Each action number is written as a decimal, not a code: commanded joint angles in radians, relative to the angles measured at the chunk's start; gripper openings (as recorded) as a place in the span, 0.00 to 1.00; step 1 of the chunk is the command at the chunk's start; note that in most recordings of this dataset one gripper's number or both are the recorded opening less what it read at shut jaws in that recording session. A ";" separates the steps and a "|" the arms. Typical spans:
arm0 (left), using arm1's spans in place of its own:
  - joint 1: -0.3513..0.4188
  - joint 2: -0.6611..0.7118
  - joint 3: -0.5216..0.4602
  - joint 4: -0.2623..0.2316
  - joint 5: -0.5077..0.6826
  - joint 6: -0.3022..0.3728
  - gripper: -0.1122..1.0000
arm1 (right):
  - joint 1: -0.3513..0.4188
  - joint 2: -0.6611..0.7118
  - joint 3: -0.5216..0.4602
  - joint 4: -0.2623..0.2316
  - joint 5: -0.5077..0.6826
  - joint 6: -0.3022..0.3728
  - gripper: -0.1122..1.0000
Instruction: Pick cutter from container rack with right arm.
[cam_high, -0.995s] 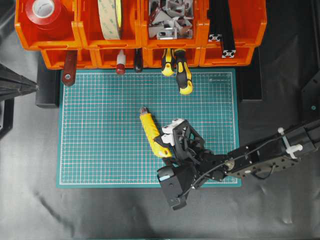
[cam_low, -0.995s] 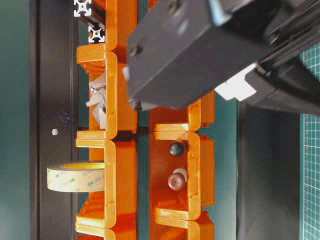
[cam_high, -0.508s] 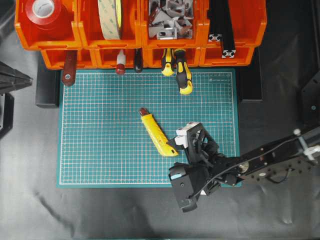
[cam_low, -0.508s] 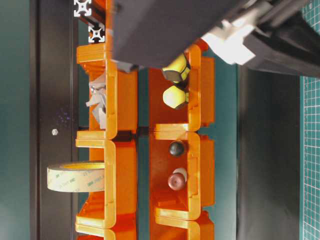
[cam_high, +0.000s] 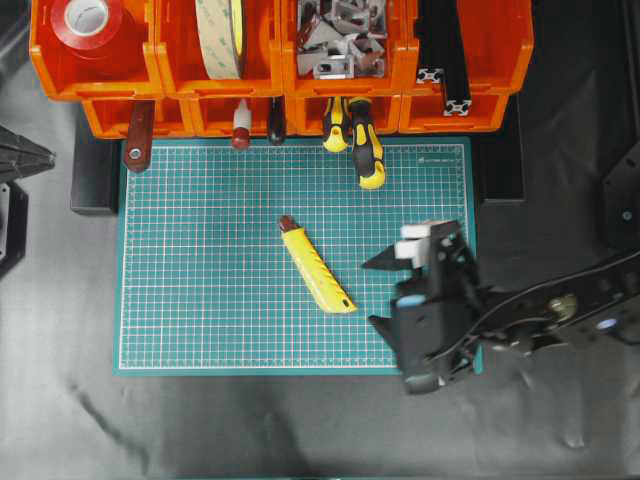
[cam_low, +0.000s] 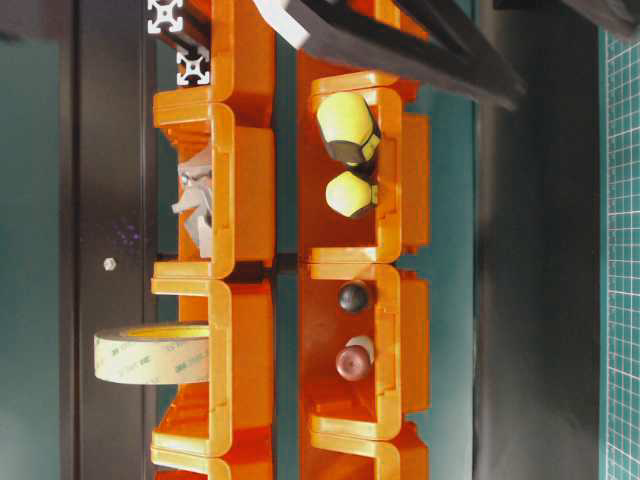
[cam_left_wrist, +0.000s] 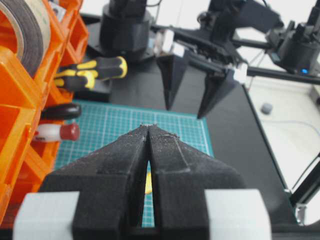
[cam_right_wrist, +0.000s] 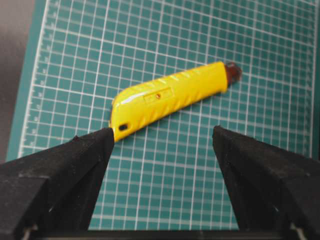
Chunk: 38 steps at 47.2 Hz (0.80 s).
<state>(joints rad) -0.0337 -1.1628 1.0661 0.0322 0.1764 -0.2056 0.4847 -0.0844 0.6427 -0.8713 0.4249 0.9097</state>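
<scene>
The yellow cutter (cam_high: 317, 268) lies flat and slanted on the green mat (cam_high: 200, 290), dark tip toward the container rack (cam_high: 120, 118); nothing holds it. My right gripper (cam_high: 370, 293) is open just right of the cutter's rear end, fingers pointing at it. In the right wrist view the cutter (cam_right_wrist: 170, 97) lies beyond the wide-apart gripper (cam_right_wrist: 161, 131), its rear end close by the left fingertip (cam_right_wrist: 102, 137). My left gripper (cam_left_wrist: 149, 126) is shut and empty, and shows at the far left edge (cam_high: 40, 160) of the overhead view.
Two yellow-and-black screwdrivers (cam_high: 365, 150) stick out of a lower bin onto the mat's far edge. Dark-handled tools (cam_high: 138, 140) hang from the left bins. Upper bins hold red tape (cam_high: 88, 20), a tape roll (cam_high: 222, 35), metal brackets (cam_high: 340, 35) and black extrusions (cam_high: 445, 60).
My right gripper has drawn back to the right, away from the cutter's rear end, staying open. The cutter remains on the mat. The left gripper has slid further left.
</scene>
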 joint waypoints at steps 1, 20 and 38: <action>0.000 0.005 -0.031 0.003 -0.005 -0.005 0.10 | 0.005 -0.074 0.026 -0.002 -0.005 0.041 0.79; -0.006 -0.014 -0.032 0.003 -0.003 -0.017 0.10 | 0.006 -0.170 0.110 -0.003 -0.014 0.143 0.79; -0.032 -0.020 -0.032 0.003 0.014 -0.020 0.10 | 0.003 -0.155 0.112 -0.003 0.012 0.163 0.79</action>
<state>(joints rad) -0.0675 -1.1888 1.0630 0.0322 0.1933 -0.2240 0.4863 -0.2347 0.7655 -0.8698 0.4264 1.0707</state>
